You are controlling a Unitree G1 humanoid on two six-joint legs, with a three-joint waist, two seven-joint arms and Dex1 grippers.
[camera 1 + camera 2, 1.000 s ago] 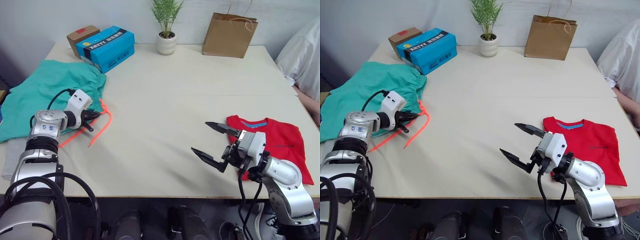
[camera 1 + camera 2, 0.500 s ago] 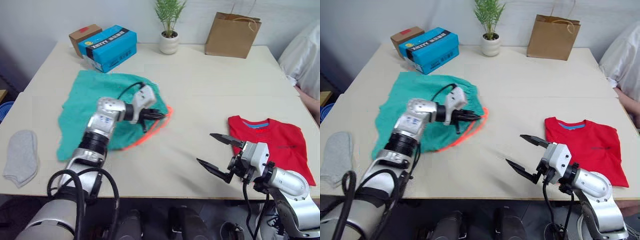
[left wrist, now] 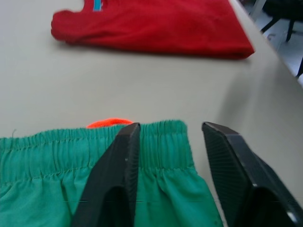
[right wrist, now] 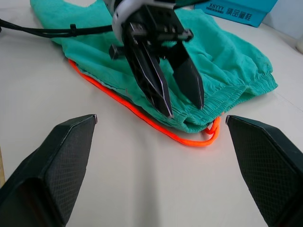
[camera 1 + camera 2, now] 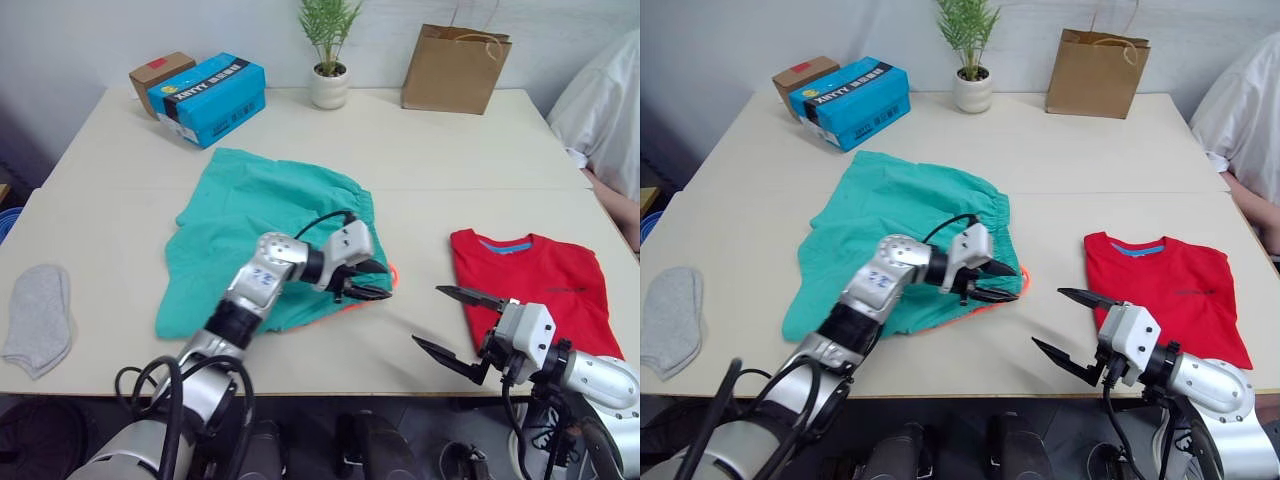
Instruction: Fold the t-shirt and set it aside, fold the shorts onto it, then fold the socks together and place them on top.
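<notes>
Shorts (image 5: 265,235): teal-green, spread nearly flat, with a few wrinkles, across the middle of the head view, gathered waistband toward the right side, neon orange drawstring (image 5: 385,290) looping out from under the waistband corner. A second ago I had them bunched at the far left edge of the frame; they now lie dragged to the centre, nearer the t-shirt.

T-shirt (image 5: 535,285): bright red, folded flat, right of centre in the head view, blue neckband showing at its upper edge, small dark print on the chest. Position unchanged from the earlier frames.

Sock (image 5: 40,320): one light grey piece at the lower left of the frame, near the table edge; I cannot tell whether it is one sock or a pair laid together.

Left gripper (image 5: 375,281): at the waistband corner of the shorts, fingers a moderate gap apart. In its wrist view one finger (image 3: 120,165) rests on the elastic band and the other lies just off the corner; whether any cloth is pinched I cannot tell.

Right gripper (image 5: 458,330): lower right of the head view, fingers spread wide, holding nothing, above bare table (image 5: 400,150) between shorts and t-shirt.

Also on the table, upper part of frame: blue box (image 5: 207,96), brown carton (image 5: 162,69), potted plant (image 5: 328,60), paper bag (image 5: 455,68).
</notes>
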